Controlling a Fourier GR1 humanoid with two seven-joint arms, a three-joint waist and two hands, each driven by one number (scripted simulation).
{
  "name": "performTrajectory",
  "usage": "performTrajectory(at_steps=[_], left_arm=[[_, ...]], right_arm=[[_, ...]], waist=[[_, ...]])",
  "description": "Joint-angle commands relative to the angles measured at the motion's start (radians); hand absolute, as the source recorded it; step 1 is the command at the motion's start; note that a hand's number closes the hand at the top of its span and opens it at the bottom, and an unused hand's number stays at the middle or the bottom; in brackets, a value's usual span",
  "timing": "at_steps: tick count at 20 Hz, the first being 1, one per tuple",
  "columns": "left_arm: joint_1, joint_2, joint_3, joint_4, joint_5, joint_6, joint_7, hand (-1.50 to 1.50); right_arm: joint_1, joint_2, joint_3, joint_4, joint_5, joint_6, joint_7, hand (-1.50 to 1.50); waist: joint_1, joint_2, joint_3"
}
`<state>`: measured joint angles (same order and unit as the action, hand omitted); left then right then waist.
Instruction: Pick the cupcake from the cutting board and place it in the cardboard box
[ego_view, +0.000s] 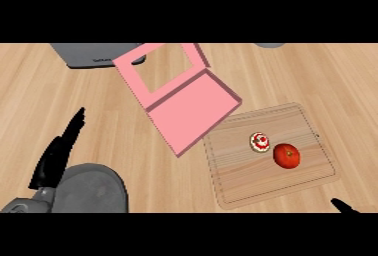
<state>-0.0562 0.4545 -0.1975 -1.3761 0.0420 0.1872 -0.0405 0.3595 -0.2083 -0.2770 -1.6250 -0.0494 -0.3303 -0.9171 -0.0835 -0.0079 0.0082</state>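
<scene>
Bright, even light falls on the wooden tabletop, with no glare or hot spots. Shadows are faint: a thin dark edge runs along the near left side of the pink box, and the tomato is shaded on its underside. The left robot hand looks black, with faint highlights.

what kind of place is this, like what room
Probably a kitchen counter: a light wooden worktop carries a wooden cutting board holding a small frosted cupcake and a red tomato, with a grey appliance at the back.
</scene>
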Motion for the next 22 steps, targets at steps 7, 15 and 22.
performTrajectory(at_steps=[7,15,22], left_arm=[[-0.115,-0.045,-0.026,0.014,-0.046,-0.017,0.070,0.00],[-0.072,-0.013,0.011,0.028,-0.032,-0.079,-0.015,0.00],[-0.099,-0.057,0.016,0.056,-0.073,-0.056,-0.002,0.00]], right_arm=[[0.421,0.152,0.133,-0.194,0.335,-0.141,-0.062,-1.50],[0.565,0.207,0.291,-0.435,0.710,-0.199,0.340,-1.50],[0.498,0.208,0.417,-0.526,0.998,-0.172,0.741,-1.50]], waist=[[0.064,0.008,-0.010],[0.087,0.014,-0.011],[0.087,0.013,-0.010]])
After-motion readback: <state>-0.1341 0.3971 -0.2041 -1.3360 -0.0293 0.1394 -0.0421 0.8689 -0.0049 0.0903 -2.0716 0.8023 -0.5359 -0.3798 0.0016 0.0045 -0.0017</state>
